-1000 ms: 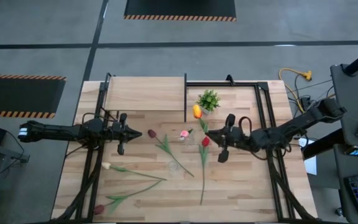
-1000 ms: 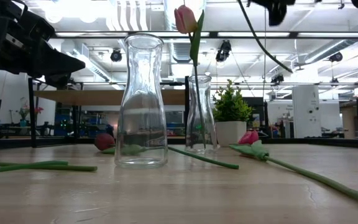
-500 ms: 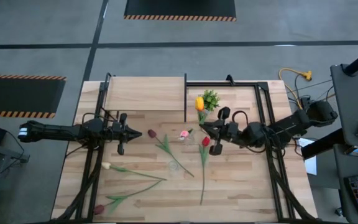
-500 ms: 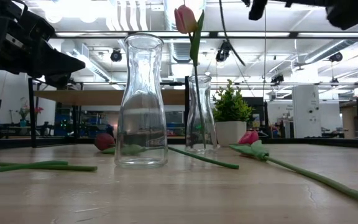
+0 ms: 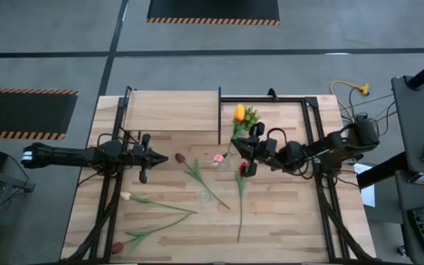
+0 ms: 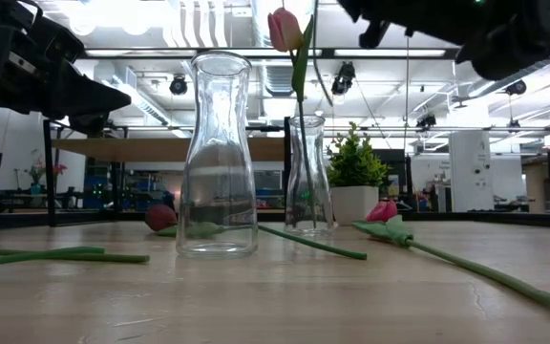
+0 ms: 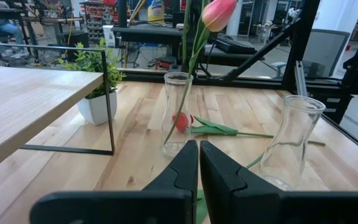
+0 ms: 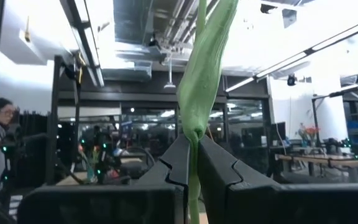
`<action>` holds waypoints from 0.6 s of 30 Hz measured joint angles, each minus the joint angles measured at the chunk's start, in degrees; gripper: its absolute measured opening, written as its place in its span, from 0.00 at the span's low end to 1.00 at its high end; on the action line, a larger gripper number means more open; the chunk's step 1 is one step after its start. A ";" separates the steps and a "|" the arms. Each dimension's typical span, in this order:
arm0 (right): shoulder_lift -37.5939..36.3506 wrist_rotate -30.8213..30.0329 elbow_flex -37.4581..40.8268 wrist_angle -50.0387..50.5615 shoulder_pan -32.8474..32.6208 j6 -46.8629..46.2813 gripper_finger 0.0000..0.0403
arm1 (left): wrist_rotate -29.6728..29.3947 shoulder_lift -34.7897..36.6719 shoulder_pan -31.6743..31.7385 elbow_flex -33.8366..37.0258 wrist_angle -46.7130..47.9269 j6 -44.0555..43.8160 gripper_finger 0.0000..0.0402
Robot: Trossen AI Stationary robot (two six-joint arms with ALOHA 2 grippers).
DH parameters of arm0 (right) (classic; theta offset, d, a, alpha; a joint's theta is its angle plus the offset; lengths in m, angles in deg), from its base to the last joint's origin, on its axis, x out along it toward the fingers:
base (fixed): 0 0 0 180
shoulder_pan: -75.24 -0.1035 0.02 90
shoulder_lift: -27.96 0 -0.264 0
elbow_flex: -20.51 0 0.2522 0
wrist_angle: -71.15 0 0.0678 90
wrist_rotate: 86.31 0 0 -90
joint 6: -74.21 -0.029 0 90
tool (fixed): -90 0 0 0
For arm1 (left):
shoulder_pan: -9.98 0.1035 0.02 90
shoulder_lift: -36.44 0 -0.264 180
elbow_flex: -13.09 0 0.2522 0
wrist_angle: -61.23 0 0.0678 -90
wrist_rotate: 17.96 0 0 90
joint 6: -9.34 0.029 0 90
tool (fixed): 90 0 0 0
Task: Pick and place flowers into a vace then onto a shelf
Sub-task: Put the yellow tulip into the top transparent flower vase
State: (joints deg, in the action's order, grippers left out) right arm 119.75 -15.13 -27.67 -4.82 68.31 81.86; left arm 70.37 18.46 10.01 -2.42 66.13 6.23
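Right tool [image 5: 246, 156], clenched on an orange tulip [image 5: 238, 112], hangs at the vase's [image 5: 220, 160] one o'clock; misaligned, the stem could topple it.

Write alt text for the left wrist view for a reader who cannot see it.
The left gripper, shut and holding nothing, points at two glass vases on the wooden table: the nearer vase is empty, the farther one holds a pink tulip. The shelf and a potted plant stand alongside.
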 joint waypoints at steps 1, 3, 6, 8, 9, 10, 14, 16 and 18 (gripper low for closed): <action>0.87 0.01 -0.69 -0.04 0.09 -0.01 0.03 | 0.00 -0.02 0.00 0.01 0.00 0.01 0.00; 2.52 -0.01 -1.91 -0.09 0.19 0.05 0.03 | -0.01 0.00 0.00 0.01 0.00 0.01 0.00; 4.33 -0.03 -3.22 -0.07 0.21 1.68 0.03 | -0.01 0.00 0.00 0.01 0.01 0.01 0.00; 4.79 -0.14 -3.83 -0.11 0.25 2.80 0.03 | 0.00 -0.02 0.00 0.01 0.02 0.01 0.00; 4.81 -0.18 -3.88 -0.11 0.26 2.90 0.03 | 0.00 0.00 0.00 0.01 0.02 0.01 0.00; 4.78 -0.19 -3.88 -0.11 0.27 2.88 0.03 | -0.02 -0.02 0.00 0.01 0.03 0.01 0.00; 4.72 -0.21 -3.65 -0.13 0.25 2.99 0.03 | -0.02 -0.01 0.00 0.01 0.02 0.01 0.00; 5.19 -0.20 -3.65 -0.21 0.34 2.84 0.03 | -0.02 0.00 0.00 0.01 0.02 0.01 0.00; 5.93 -0.22 -3.63 -0.20 0.44 2.49 0.03 | -0.02 -0.01 0.00 0.01 0.02 0.01 0.00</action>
State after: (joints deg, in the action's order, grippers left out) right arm 125.68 -15.35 -31.30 -5.02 68.75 84.35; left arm 70.35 18.45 10.01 -2.41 66.15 6.24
